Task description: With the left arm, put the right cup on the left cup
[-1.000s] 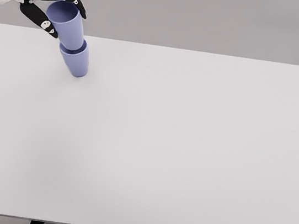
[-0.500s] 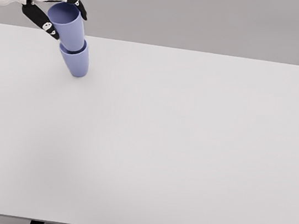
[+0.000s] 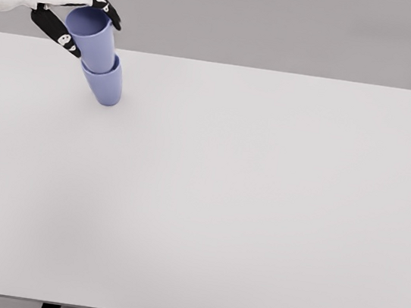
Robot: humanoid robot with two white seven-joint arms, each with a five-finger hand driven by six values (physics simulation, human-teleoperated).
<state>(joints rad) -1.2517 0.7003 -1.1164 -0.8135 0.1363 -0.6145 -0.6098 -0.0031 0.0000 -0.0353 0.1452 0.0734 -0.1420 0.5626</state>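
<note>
Head view: two blue cups are seen at the far left of the white desk [image 3: 259, 207]. The lower cup [image 3: 105, 85] stands on the desk near its far edge, tilted so that its mouth leans toward the upper left. The upper cup [image 3: 93, 36] is nested into the lower one, its base inside the lower rim, tilted the same way, mouth open and visible. The left hand [image 3: 77, 19] is entered from the upper left on a white arm and is placed around the upper cup's rim: dark fingers [image 3: 108, 8] are curved over the far side, and the thumb [image 3: 57, 30] is laid along the near left side. The hand is closed on the upper cup, contact being seen on both sides.
</note>
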